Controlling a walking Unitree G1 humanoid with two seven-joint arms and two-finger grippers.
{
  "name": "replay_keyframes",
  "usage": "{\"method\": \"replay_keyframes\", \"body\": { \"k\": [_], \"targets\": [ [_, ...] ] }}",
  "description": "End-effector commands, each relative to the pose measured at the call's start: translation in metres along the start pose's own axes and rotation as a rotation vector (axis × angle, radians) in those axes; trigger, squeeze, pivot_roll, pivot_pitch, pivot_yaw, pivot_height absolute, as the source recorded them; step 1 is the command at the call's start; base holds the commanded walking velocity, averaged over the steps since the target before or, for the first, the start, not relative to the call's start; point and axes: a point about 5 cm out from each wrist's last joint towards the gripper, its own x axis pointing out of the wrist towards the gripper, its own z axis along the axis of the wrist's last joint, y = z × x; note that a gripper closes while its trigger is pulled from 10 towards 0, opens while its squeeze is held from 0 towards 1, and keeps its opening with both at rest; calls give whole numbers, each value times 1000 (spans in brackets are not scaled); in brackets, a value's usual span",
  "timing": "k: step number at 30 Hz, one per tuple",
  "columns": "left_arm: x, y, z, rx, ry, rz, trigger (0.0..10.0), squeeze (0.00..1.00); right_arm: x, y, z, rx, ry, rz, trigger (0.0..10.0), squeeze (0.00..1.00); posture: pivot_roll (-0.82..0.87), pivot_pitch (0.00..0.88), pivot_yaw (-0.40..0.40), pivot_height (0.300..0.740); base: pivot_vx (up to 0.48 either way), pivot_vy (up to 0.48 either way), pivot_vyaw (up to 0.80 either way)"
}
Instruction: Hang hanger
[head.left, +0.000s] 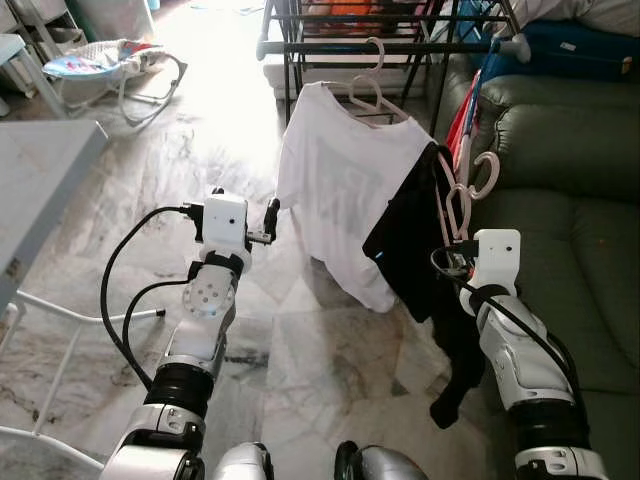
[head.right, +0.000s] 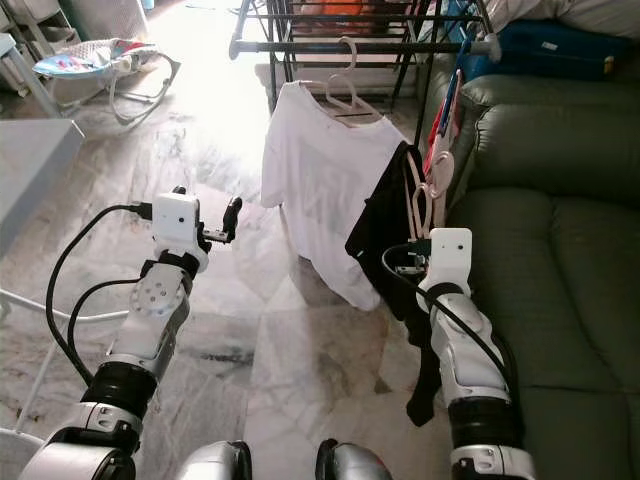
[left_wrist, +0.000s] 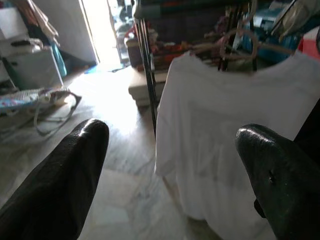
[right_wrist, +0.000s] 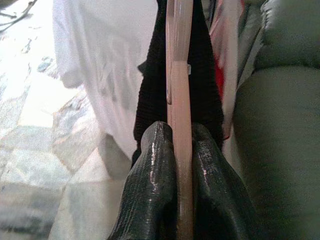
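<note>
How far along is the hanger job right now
Done: a white T-shirt already hangs at the drying rack. In hand: the right end effector is clamped on a pink hanger carrying a black garment. Left: hanging it up.

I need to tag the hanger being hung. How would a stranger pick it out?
Find the green sofa; beside it stands a clothes rack. The hanger is the pink one carrying a black garment, pinched in the right gripper, unlike the white shirt's hanger.

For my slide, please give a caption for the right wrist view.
Right gripper shut on a pink hanger carrying a black garment, beside a white shirt.
</note>
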Motion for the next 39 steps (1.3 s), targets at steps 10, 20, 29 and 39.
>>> {"method": "replay_keyframes", "body": {
  "k": [10, 20, 29, 39],
  "targets": [
    [0, 3, -2, 6, 16, 13, 10000, 0, 3, 2, 8, 45, -35, 15, 10000, 0, -52, 116, 17, 740, -221, 0, 0],
    [0, 7, -7, 15, 58, 53, 10000, 0, 6, 6, 20, -68, -83, 103, 10000, 0, -52, 120, 15, 740, 0, 0, 640],
    [-1, 4, -10, 16, 68, 28, 10000, 0, 2, 29, 12, -106, -81, 245, 10000, 0, -50, 109, 15, 740, 0, 0, 800],
    [6, -2, -8, -79, 95, -59, 10000, 0, -8, 47, 44, -44, -245, 440, 10000, 0, -52, 108, 11, 740, 0, 0, 560]
  ]
}}
